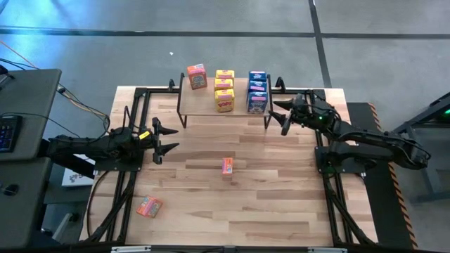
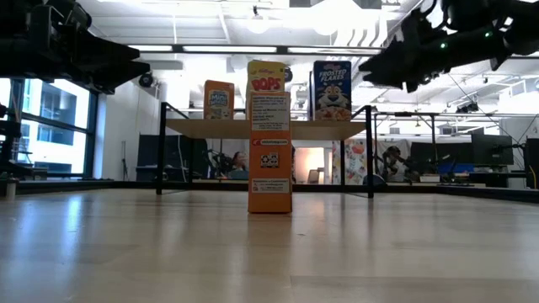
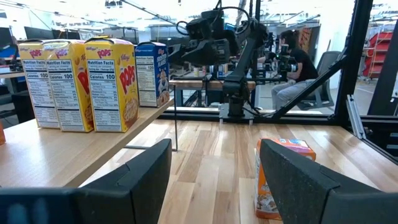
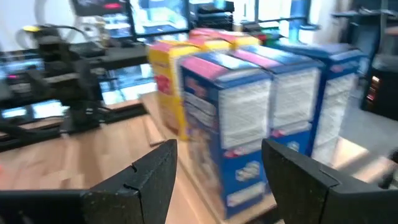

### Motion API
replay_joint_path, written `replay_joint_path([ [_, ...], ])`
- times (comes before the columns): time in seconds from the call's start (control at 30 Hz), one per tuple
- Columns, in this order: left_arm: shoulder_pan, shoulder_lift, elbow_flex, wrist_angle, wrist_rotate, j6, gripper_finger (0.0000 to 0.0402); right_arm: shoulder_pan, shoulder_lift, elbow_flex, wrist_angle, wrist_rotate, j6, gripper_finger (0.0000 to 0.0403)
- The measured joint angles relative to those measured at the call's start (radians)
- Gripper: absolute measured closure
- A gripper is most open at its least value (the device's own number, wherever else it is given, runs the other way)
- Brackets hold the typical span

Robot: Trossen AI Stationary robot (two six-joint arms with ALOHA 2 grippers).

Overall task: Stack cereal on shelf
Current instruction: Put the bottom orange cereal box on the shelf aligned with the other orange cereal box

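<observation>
The left gripper (image 1: 171, 140) hung over the left part of the table (image 1: 281, 197), its fingers (image 3: 143, 171) standing apart with nothing between them. It pointed toward the table's middle, where one orange-red cereal box (image 1: 227, 166) stood upright, well apart from the gripper. In the left wrist view that box (image 3: 280, 177) appeared just beyond the gripper's fingers, resting on the bare wood.

The right gripper (image 1: 280, 116) was held just beside the right end of the shelf (image 1: 211, 109), near the blue boxes. Its fingers (image 4: 155, 171) were likewise apart and empty; the right wrist view showed the nearest blue box (image 4: 239, 124) beyond the gap, not clamped.

On the shelf top, three blue boxes (image 1: 257, 91) stood in a row at the right end, one behind another. Three yellow boxes (image 1: 224, 88) stood in a like row at the middle, and one orange-red box (image 1: 197, 76) stood alone toward the left end. All seven were upright.

A third orange-red box (image 1: 149, 206) lay flat near the table's front left corner, well apart from both grippers and from the shelf.

In the low view the centre box (image 2: 269, 151) stood in front of the shelf (image 2: 269, 128), with the yellow (image 2: 265, 77), blue (image 2: 332, 88) and orange-red (image 2: 219, 99) boxes visible above it. A seated person (image 3: 298, 65) was visible in the room beyond the table.
</observation>
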Motion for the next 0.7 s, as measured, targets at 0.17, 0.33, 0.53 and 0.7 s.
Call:
replay_joint_path([
  [0.17, 0.000, 0.000, 0.000, 0.000, 0.000, 0.000, 0.0165, 0.048, -0.048, 0.000, 0.001, -0.054, -0.036, 0.0175],
  [0.33, 0.000, 0.000, 0.000, 0.000, 0.000, 0.000, 0.0165, 0.107, -0.074, 0.023, -0.013, -0.080, -0.036, 0.0175],
  [0.53, 0.000, 0.000, 0.000, 0.000, 0.000, 0.000, 0.0165, 0.198, -0.053, 0.123, -0.062, -0.079, -0.081, 0.0175],
  [0.7, 0.000, 0.000, 0.000, 0.008, -0.011, 0.000, 0.0165, 0.263, -0.018, 0.227, -0.143, -0.046, -0.158, 0.0170],
])
